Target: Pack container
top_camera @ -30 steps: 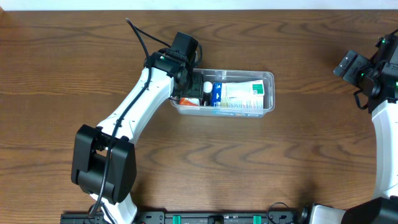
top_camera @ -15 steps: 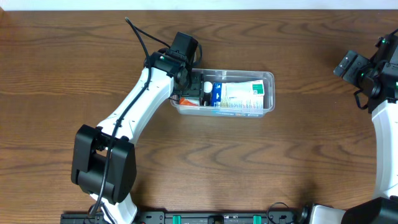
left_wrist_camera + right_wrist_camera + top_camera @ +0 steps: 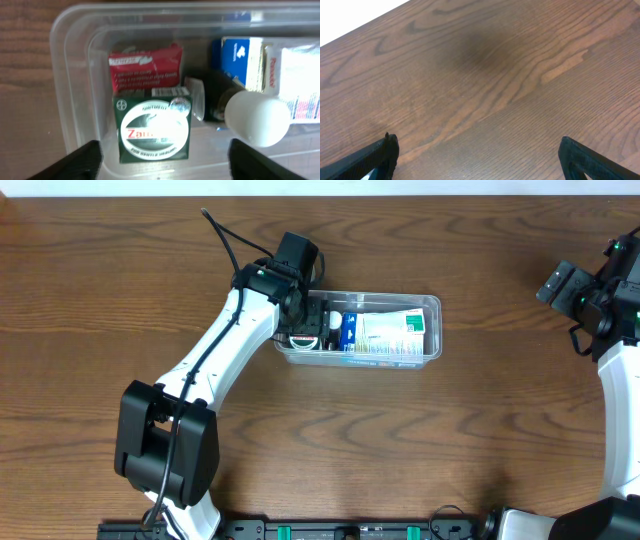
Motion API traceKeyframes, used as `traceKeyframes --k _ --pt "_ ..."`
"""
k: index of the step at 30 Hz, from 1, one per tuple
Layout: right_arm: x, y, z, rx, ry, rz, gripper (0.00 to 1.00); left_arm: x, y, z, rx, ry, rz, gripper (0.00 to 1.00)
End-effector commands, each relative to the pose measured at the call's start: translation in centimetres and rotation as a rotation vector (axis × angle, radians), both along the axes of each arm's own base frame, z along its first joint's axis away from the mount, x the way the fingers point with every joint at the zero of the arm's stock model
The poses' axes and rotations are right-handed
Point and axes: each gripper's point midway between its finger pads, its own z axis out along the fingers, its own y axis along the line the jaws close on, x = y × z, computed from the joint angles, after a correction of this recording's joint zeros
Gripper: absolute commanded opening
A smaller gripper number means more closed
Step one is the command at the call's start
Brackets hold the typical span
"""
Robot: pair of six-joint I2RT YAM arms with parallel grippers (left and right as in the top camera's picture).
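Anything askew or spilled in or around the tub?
Nothing stands out. The green box, red packet, white-capped bottle and blue-white carton all sit inside the container, none over its rim or spilled.

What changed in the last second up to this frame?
The left fingers spread apart over the container's left end, letting go of the green box, which now lies free inside next to the red packet. Unchanged: the left arm's position, the container, its other contents, and the right fingers, open above the table.
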Motion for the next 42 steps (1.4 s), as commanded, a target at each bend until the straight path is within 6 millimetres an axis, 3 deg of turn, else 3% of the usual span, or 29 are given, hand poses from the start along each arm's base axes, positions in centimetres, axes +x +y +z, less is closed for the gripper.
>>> traceKeyframes --k 1,7,8,12,15,18,22,29,35,42 --pt "-0.1 -0.3 0.2 0.005 -0.007 -0.018 0.99 0.3 1.0 2.9 -0.011 -0.057 0.024 0.87" --pt "-0.1 -0.3 0.2 0.005 -0.007 -0.018 0.99 -0.8 2.8 9.6 -0.065 -0.193 0.055 1.00" --pt "-0.1 -0.3 0.2 0.005 -0.007 -0.018 0.99 -1.3 3.0 10.8 -0.069 -0.216 0.045 0.98" --pt "-0.1 -0.3 0.2 0.005 -0.007 -0.018 0.99 -4.9 4.3 14.8 -0.059 -0.281 -0.027 0.98" --pt "-0.1 -0.3 0.2 0.005 -0.007 -0.018 0.99 -8.9 5.9 17.1 -0.038 -0.297 -0.080 0.98" --pt "-0.1 -0.3 0.2 0.005 -0.007 -0.018 0.99 -12.4 7.1 18.3 -0.036 -0.288 -0.080 0.98" --pt "-0.1 -0.3 0.2 0.005 -0.007 -0.018 0.99 -15.3 8.2 19.8 -0.046 -0.319 -0.079 0.98" --pt "-0.1 -0.3 0.2 0.005 -0.007 -0.018 0.99 -21.6 10.7 19.2 0.007 -0.229 -0.109 0.98" --pt "-0.1 -0.3 0.2 0.005 -0.007 -0.018 0.99 -21.6 12.1 19.4 0.037 -0.351 -0.074 0.98" --pt "-0.1 -0.3 0.2 0.005 -0.007 -0.018 0.99 -17.8 13.6 18.3 0.052 -0.608 0.030 0.98"
